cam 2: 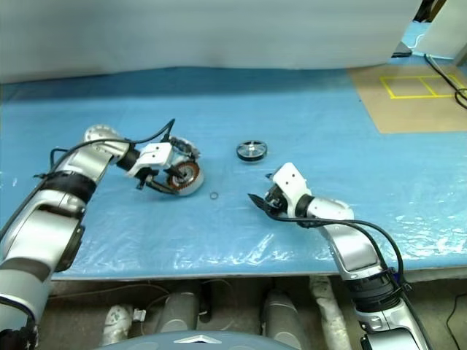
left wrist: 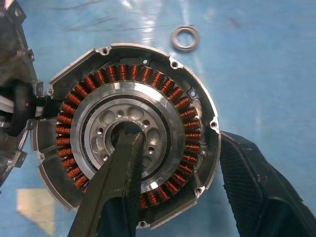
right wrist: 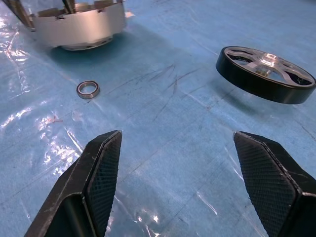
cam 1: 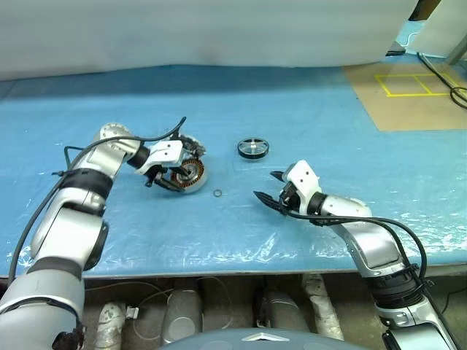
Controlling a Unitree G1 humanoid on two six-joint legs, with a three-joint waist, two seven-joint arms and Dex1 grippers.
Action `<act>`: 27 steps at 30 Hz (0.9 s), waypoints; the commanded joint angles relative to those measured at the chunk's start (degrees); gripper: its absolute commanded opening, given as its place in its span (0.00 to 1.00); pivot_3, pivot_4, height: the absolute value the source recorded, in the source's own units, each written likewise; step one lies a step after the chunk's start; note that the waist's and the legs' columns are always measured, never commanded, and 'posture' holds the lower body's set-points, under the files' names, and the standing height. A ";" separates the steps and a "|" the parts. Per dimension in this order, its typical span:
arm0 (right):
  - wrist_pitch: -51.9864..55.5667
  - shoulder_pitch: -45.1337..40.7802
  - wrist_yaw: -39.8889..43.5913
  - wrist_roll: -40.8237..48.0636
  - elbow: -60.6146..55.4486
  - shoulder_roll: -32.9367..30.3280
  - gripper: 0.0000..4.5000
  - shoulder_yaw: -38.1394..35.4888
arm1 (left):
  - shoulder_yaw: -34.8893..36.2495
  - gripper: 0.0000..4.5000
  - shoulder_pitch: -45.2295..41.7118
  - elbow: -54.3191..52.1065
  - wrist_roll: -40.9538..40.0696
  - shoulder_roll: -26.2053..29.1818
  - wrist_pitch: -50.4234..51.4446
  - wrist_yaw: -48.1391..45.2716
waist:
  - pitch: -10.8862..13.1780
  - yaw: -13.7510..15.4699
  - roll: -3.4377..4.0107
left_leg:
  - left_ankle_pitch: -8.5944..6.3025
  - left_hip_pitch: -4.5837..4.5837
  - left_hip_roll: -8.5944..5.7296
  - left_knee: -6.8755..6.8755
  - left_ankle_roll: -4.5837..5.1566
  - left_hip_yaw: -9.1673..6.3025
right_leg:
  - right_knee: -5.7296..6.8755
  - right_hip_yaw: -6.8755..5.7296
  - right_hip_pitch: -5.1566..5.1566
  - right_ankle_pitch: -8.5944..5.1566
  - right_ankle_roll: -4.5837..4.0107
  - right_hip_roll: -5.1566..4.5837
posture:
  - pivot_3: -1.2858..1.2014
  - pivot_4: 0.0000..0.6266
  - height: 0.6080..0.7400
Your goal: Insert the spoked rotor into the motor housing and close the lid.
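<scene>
The motor housing (cam 1: 194,173), a silvery case with copper windings (left wrist: 123,74), is held tipped up above the blue sheet at the left. My left gripper (cam 1: 177,177) is shut on it, with one finger (left wrist: 123,173) in the pale centre bore and the other (left wrist: 252,182) outside the rim. The lid (cam 1: 193,144), a grey disc, lies just behind the housing and is mostly hidden. Farther right the spoked rotor (cam 1: 253,148) lies flat, shiny with a black rim. My right gripper (cam 1: 264,185) hovers open in front of the rotor (right wrist: 266,74), nothing between its fingers.
A tiny metal ring (cam 1: 217,193) lies on the sheet between the housing and my right gripper. The blue plastic sheet (cam 1: 306,102) covers the table. A brown board with yellow tape lines (cam 1: 408,84) sits at the far right. The table's front edge runs close under both arms.
</scene>
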 commanded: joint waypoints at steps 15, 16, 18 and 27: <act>-1.18 0.29 0.62 -0.04 -0.55 1.57 0.84 1.92 | -0.50 0.44 25.97 -55.71 -5.51 7.47 51.78 11.21 | -0.19 -1.13 0.36 | 0.09 0.24 -0.07 -0.06 -0.20 0.05 | -0.11 0.04 0.22 -0.04 -0.02 0.00 | 0.52 0.24 1.00; -1.26 0.19 0.64 -0.13 -0.36 1.63 0.84 2.02 | -0.63 0.44 25.15 -55.21 -5.55 6.36 52.64 12.58 | -0.23 -1.11 0.43 | 0.09 0.24 -0.09 -0.06 -0.20 0.05 | -0.11 0.05 0.22 -0.04 -0.02 0.00 | 0.52 0.24 1.00; -1.39 -0.16 0.77 -0.26 0.04 1.68 0.84 2.11 | -1.56 0.44 24.04 -54.26 -5.21 5.55 51.97 13.66 | -0.28 -0.64 0.54 | 0.10 0.24 -0.12 -0.02 -0.20 0.04 | -0.13 0.04 0.30 -0.04 -0.02 -0.02 | 0.52 0.24 1.00; -1.79 -1.41 1.36 0.02 0.96 1.70 0.84 1.84 | -4.44 0.44 24.34 -51.58 -4.45 7.97 40.99 12.62 | -0.27 0.20 0.55 | 0.01 0.52 -0.12 0.18 0.00 0.03 | -0.22 0.05 0.75 -0.06 0.01 -0.06 | 0.52 0.24 1.00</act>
